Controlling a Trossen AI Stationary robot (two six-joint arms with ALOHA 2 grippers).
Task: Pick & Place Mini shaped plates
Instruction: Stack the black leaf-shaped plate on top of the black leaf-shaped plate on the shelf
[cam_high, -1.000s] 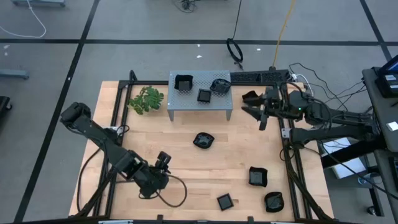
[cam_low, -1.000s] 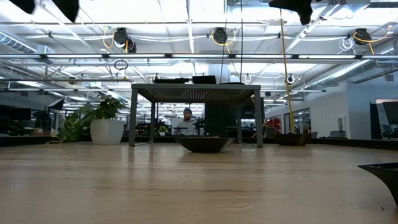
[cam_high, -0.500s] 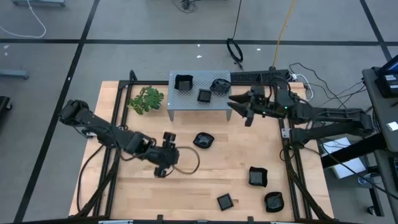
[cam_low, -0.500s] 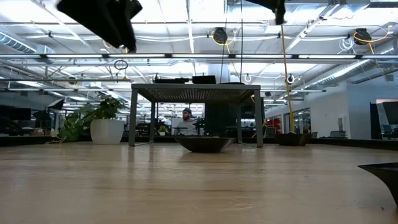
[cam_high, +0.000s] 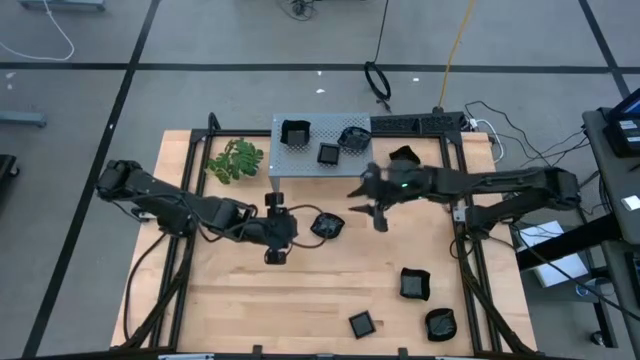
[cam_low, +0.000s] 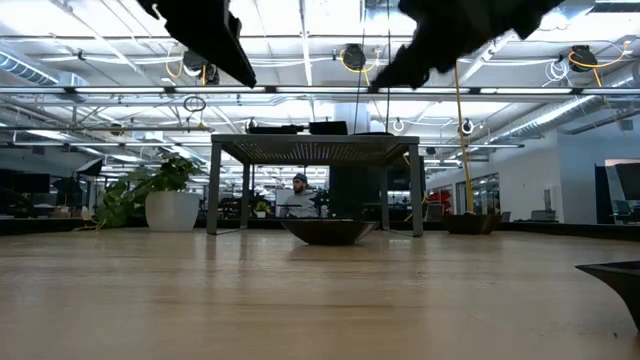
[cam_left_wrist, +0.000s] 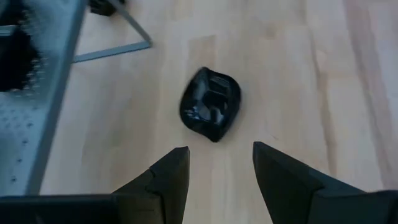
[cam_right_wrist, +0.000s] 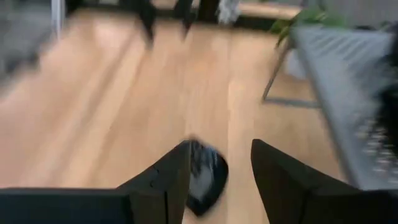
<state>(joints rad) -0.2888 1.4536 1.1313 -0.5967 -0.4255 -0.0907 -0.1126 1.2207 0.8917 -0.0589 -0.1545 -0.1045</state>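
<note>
A rounded glossy black mini plate (cam_high: 327, 226) rests on its base on the wooden table, in front of the grey perforated stand (cam_high: 320, 172). It also shows in the left wrist view (cam_left_wrist: 210, 113), the right wrist view (cam_right_wrist: 205, 176) and the low view (cam_low: 328, 231). My left gripper (cam_high: 285, 231) is open and empty just left of it, above the table. My right gripper (cam_high: 364, 207) is open and empty just to its right and a little farther back. Three mini plates (cam_high: 328, 154) lie on the stand's top.
A green plant in a white pot stands left of the stand. One more black plate (cam_high: 403, 156) lies right of the stand. Three others (cam_high: 414, 284) lie near the table's near right corner. Bare wood lies at the near left.
My left gripper has swung from the near left of the table toward the far and right, up to the rounded plate. My right gripper has moved from the far right toward the left and near, toward the same plate. The plates have stayed in place.
</note>
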